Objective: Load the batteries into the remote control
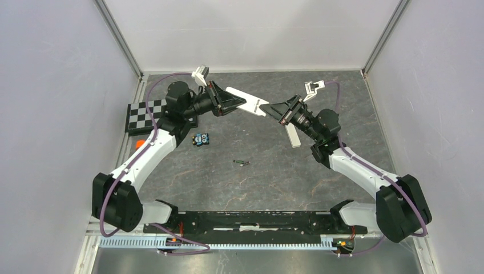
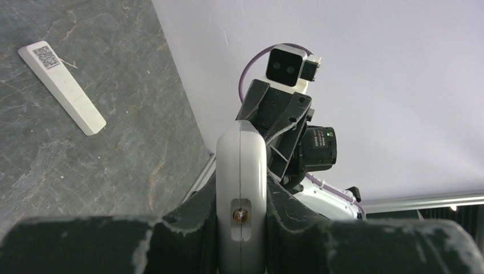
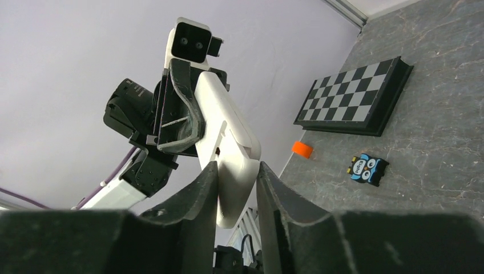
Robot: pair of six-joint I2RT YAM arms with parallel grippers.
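Two arms meet over a dark, stone-patterned surface (image 1: 285, 182) walled in pale panels on three sides. Each reaches up from its base at the near edge and leans inward toward the other. They share the white remote control (image 1: 254, 106), held in the air toward the far wall.

The left gripper (image 1: 238, 103) is clamped on one end of it. The right gripper (image 1: 273, 108) closes narrowly on the other end, with its fingers (image 3: 208, 188) pressed to the remote's sides.

The left wrist view looks along the remote's seamed edge, where a small brass contact shows. Only this view shows the code label on the flat white battery cover (image 2: 63, 85), which lies on the surface near the remote, on the right arm's side. The right wrist view looks the other way. Well to the left of the remote it picks out a checkerboard (image 3: 354, 97) against the left wall, an owl-faced toy (image 3: 368, 169) and a small orange piece (image 3: 302, 149).

Only the overhead view shows the batteries (image 1: 242, 162), a slim dark sliver lying on the surface well nearward of the remote. At that size their number cannot be made out. Bare surface lies all around them, between the two forearms and back to the arm bases.
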